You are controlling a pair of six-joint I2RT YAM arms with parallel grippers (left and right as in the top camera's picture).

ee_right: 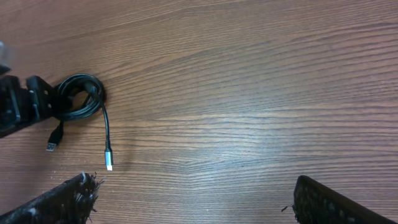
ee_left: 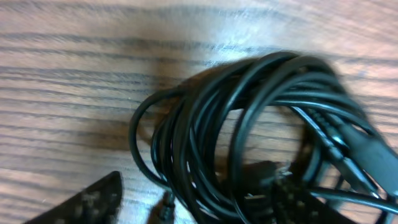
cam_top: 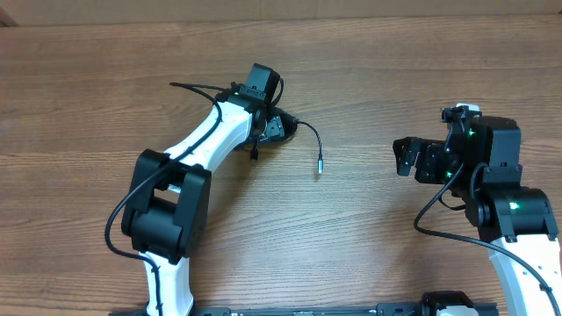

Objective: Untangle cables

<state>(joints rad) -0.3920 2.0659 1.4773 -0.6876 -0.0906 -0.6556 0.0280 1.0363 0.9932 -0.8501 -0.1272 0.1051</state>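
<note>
The left gripper point(ee_left: 193, 186) has its fingers apart. One finger point(ee_left: 87, 202) shows at the lower left of the left wrist view, clear of the strands. The other point(ee_left: 283, 196) is half hidden behind the strands at the lower right. Part of the cables point(ee_left: 249, 124) lies between them: a bundle of thin black cords wound in several overlapping loops, flat on the wooden worktop point(cam_top: 395, 61).

From above, the bundle sits under the left gripper, somewhat left of the worktop's middle and nearer the far edge than the near one. One cord leaves the bundle toward the right edge and curves back toward the near edge. It ends in a silver-tipped plug point(cam_top: 320, 165) that lies by itself on the wood. A second, shorter end with a dark plug point(ee_right: 52, 145) hangs out of the bundle on its near side. The white left arm point(cam_top: 206, 140) stretches from the near edge toward the far edge to reach the bundle.

The right gripper point(ee_right: 194, 183) has its fingers point(ee_right: 336, 205) spread wide, with only bare wood between them. It hangs toward the right edge, well apart from the cables and the silver-tipped plug, and the right arm point(cam_top: 518, 211) rises from the near right corner.
</note>
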